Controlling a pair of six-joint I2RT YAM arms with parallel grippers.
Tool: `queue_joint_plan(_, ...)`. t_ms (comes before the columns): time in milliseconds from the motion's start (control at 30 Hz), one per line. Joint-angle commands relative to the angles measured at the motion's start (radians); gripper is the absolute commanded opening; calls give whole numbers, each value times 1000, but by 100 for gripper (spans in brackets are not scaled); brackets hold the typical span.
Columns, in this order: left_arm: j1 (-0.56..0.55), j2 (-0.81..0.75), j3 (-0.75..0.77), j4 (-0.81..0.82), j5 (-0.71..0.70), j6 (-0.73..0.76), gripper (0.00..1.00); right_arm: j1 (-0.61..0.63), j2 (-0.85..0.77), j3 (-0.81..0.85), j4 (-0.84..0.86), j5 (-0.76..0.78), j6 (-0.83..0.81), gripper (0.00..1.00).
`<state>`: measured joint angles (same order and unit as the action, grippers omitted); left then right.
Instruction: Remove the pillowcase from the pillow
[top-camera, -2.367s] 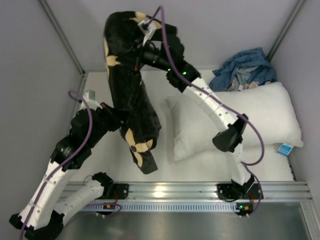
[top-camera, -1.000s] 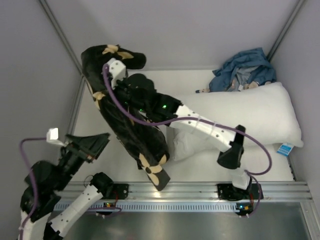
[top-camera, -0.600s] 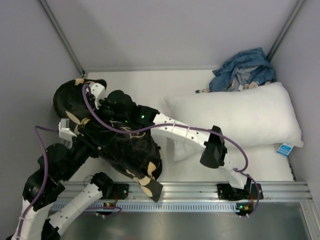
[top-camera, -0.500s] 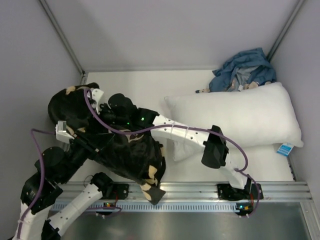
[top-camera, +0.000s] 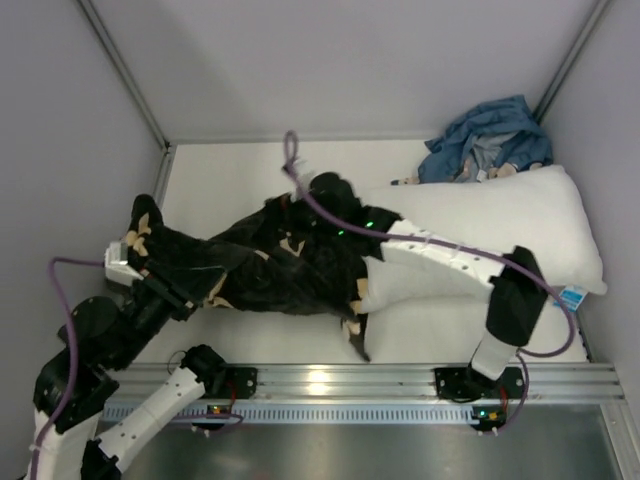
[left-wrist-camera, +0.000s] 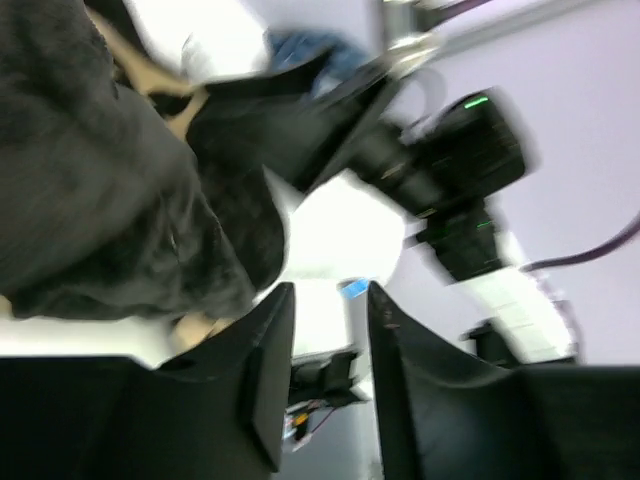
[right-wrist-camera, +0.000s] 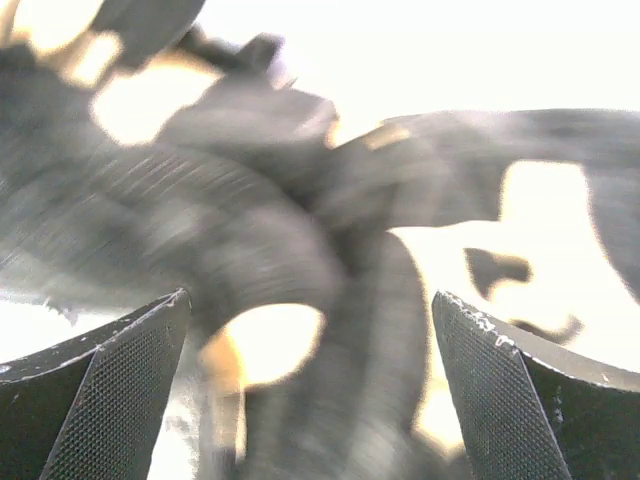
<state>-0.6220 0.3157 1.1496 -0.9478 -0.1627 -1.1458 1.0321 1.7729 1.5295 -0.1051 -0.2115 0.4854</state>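
Black with tan flowers, the pillowcase (top-camera: 255, 268) hung stretched in the air well above the white worktop (top-camera: 225, 180), from the left side to the middle. At its left end sat my left gripper (left-wrist-camera: 325, 292). On the left wrist view its jaws stood narrow, with white worktop showing through the slim gap. The fabric was bunched just to the left of 1 finger (left-wrist-camera: 262, 380), not between the 2. Further right, the right arm (top-camera: 440, 250) stretched over the pillowcase's right part. The right gripper (right-wrist-camera: 310, 300) had its jaws spread wide, the 2 pads (right-wrist-camera: 100, 400) at the view's bottom corners. Blurred black cloth lay between them, unclamped. Right again, 1 plain white pillow (top-camera: 520, 215) lay partly under that arm, meeting the pillowcase's right end. A blue cloth bundle (top-camera: 490, 140) sat in the far right corner.
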Motion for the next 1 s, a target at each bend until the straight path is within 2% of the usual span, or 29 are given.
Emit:
queue_joint_plan(0,5,223,-34,7,129,96,42,-133,-213,-100,-20,195,24,99)
queue_joint_plan(100,5,363,-25,24,149,132,46,-156,-308,-179,-100,205,-17,99)
queue_joint_plan(167,5,373,-30,70,132,149,46,-158,-383,-279,-68,172,-37,99)
queue_joint_plan(233,5,353,-31,86,91,149,43,-156,-427,-334,-80,121,-31,100)
queue_joint_plan(367,5,319,-74,89,32,127,35,-159,-512,-456,-56,181,13,99)
queue_joint_plan(467,5,345,-149,124,78,104,31,-161,-484,-473,-50,146,15,98)
queue_joint_plan(567,5,384,-246,182,106,98,32,-161,-411,-466,-10,64,31,98)
queue_joint_plan(667,5,430,-348,266,106,100,34,-164,-317,-436,19,84,53,99)
queue_joint_plan(700,5,447,-366,296,117,100,36,-165,-270,-421,24,90,59,98)
queue_joint_plan(767,5,485,-386,369,141,101,47,-181,-222,-410,34,103,74,98)
queue_joint_plan(833,4,558,-369,385,141,110,58,-196,-153,-396,42,60,102,95)
queue_joint_plan(867,4,583,-357,380,125,122,67,-198,-136,-397,48,41,111,93)
queue_joint_plan(967,4,670,-332,380,82,124,75,-195,-107,-437,83,-28,151,82)
